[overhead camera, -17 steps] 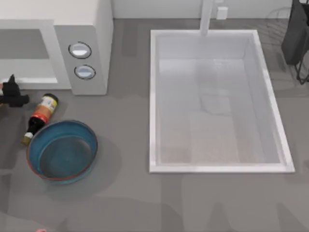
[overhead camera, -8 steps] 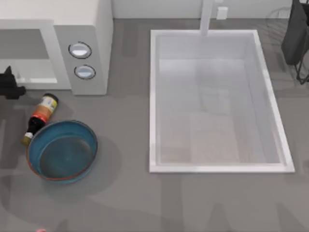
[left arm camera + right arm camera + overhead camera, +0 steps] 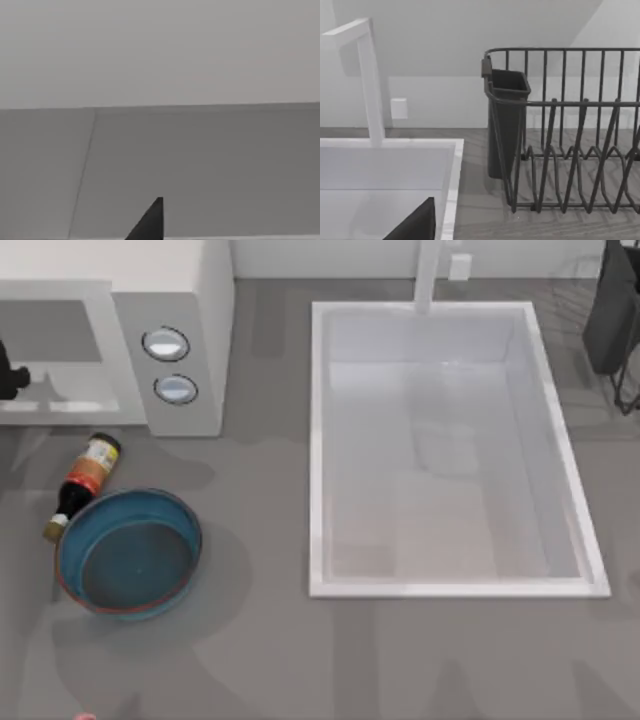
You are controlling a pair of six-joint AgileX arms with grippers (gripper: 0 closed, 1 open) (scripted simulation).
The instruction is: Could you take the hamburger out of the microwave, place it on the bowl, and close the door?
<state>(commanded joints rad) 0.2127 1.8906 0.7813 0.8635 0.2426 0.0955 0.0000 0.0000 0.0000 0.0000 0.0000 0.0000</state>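
Note:
The white microwave [image 3: 170, 300] stands at the table's back left, with two round knobs on its front panel and its cavity [image 3: 50, 340] open toward me. My left gripper [image 3: 8, 380] is a dark shape at the picture's far left edge, level with the cavity's front sill. The left wrist view faces plain grey walls, and a dark tip of that gripper [image 3: 150, 226] shows at its edge. The hamburger and the door are out of view. The blue bowl [image 3: 128, 552] with a reddish rim sits in front of the microwave and holds nothing. My right gripper [image 3: 415, 227] is out of the top view.
A dark bottle [image 3: 82, 483] with an orange label lies between the microwave and the bowl, touching the bowl's rim. A large white sink [image 3: 320, 450] with a faucet [image 3: 428, 275] takes up the middle and right. A black dish rack [image 3: 570, 150] stands at the back right.
My left gripper has moved away from beside the bottle, back toward the microwave's opening and further to the left edge. Bowl and bottle have not moved.

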